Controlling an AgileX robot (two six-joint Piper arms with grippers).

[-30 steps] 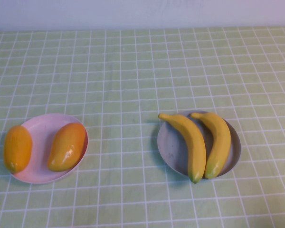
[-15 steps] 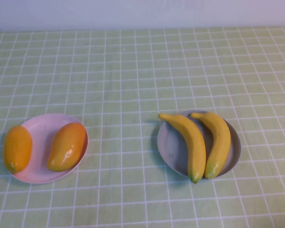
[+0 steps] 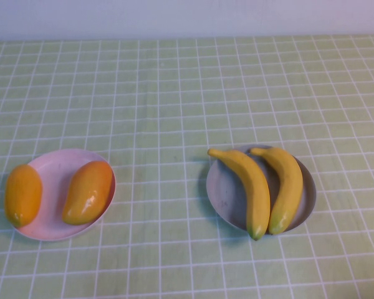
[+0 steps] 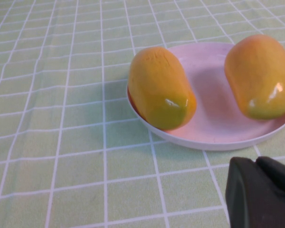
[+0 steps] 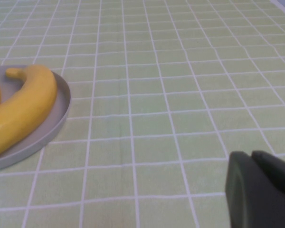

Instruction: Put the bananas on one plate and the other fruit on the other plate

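The green checked tablecloth [image 3: 174, 93] covers the whole table, with a pale wall [image 3: 187, 15] at its far edge.

On the left, the pale pink plate [image 3: 59, 168] holds both mango-like fruits. One mango [image 3: 22, 194] lies across the plate's outer left rim, partly overhanging the cloth; the redder mango [image 3: 87, 192] lies along the plate's right side, its end reaching the rim. The two are apart, with bare plate between them. The left gripper [image 4: 259, 192] shows only in the left wrist view, as a dark body at the edge of the frame — it hangs over bare cloth just short of the plate's near rim, touching nothing, and its fingers are together. Nothing stands between it and the plate.

On the right, the grey-blue plate [image 3: 223, 193] carries both bananas [image 3: 271, 187], side by side and touching near their greenish tips. The right gripper [image 5: 259, 190] appears only in its own wrist view, again a dark body over bare cloth, well clear of the plate's rim — its fingers are together too.

No writing or labels are visible anywhere.
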